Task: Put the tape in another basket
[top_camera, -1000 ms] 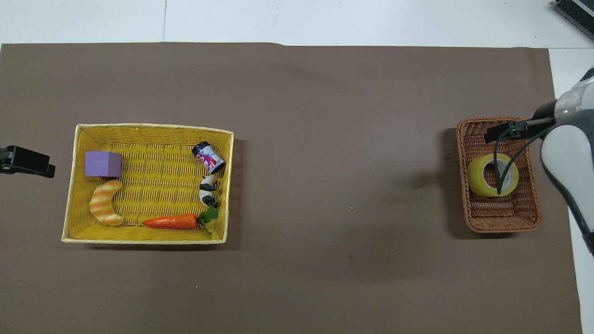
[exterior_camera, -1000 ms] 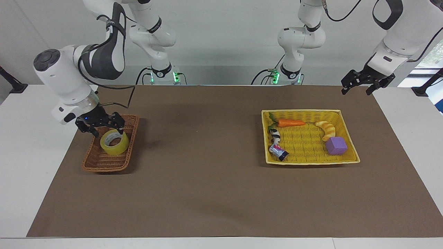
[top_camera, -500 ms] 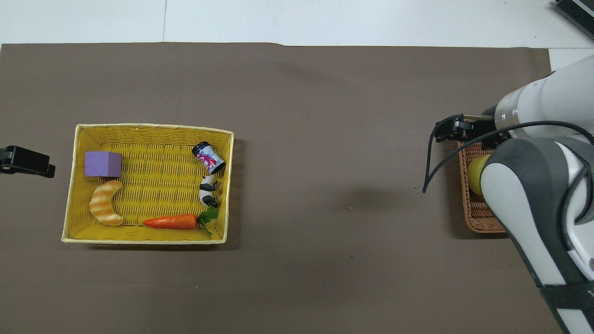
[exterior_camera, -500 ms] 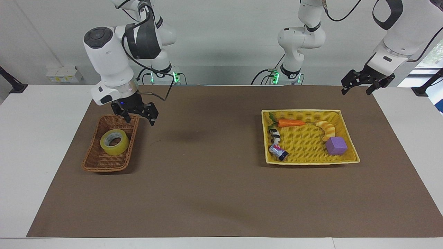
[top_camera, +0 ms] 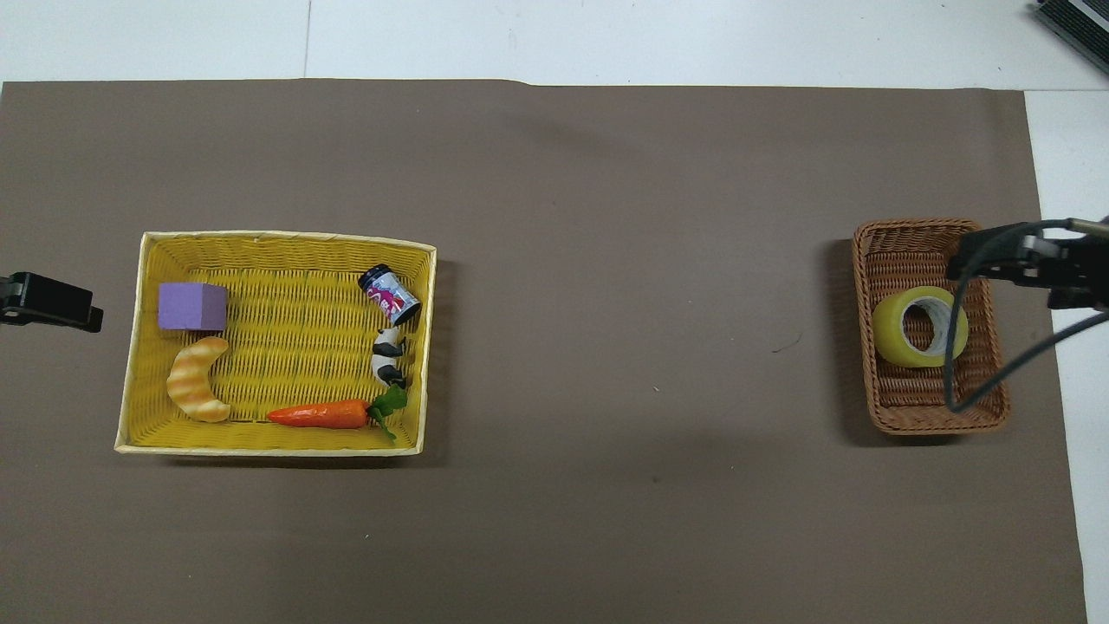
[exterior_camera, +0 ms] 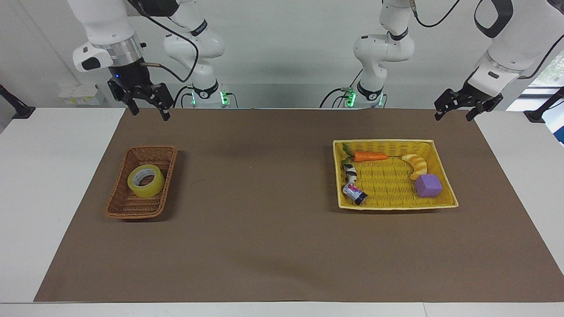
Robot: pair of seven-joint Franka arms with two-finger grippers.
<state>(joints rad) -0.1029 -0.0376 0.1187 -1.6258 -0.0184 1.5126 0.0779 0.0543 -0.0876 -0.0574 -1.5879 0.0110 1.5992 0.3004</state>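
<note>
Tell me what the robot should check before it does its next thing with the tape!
1. Tape in the brown wicker basket: ok, it leans against one side inside.
2. Right gripper free of the tape: ok, it is open and raised over the brown basket's end of the mat, holding nothing.
3. Left gripper out of the way: ok, it waits open, raised at its own end of the table.
4. Yellow basket undisturbed: ok, it holds the carrot, croissant toy, purple block, can and panda toy.
5. Tape settled firmly: cannot tell.
</note>
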